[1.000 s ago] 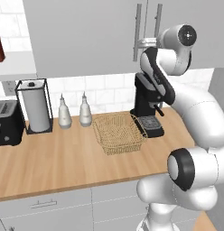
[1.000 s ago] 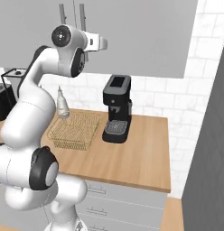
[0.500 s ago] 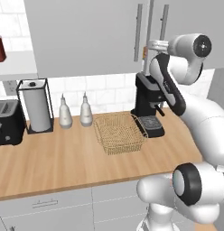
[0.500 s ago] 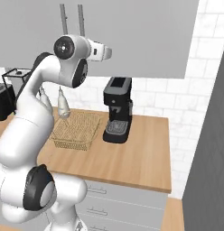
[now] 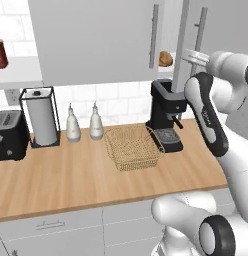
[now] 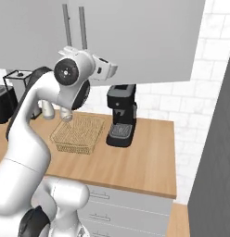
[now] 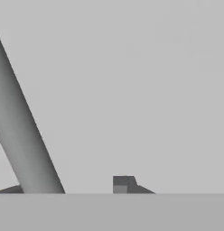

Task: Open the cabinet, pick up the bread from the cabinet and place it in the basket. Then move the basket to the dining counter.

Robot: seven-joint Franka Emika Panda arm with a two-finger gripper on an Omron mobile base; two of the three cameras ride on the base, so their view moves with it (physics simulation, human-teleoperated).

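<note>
Cabinet [image 5: 96, 40] ajar | bread [image 5: 165, 59] inside, left of gripper [image 5: 192, 54] | grip unclear

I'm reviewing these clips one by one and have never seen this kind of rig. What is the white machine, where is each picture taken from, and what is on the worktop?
Everything is computer-rendered. The white machine is a robot arm on a base that can drive. Two pictures come from cameras on that base, behind the arm to its left and right. The third comes from the hand: it faces the grey cabinet door, with the bar handle running beside the gripper. I cannot tell whether the fingers grip it. The right door stands ajar, showing the bread inside. On the worktop sit the basket, a coffee machine, two bottles, a paper-towel holder and a toaster.
</note>
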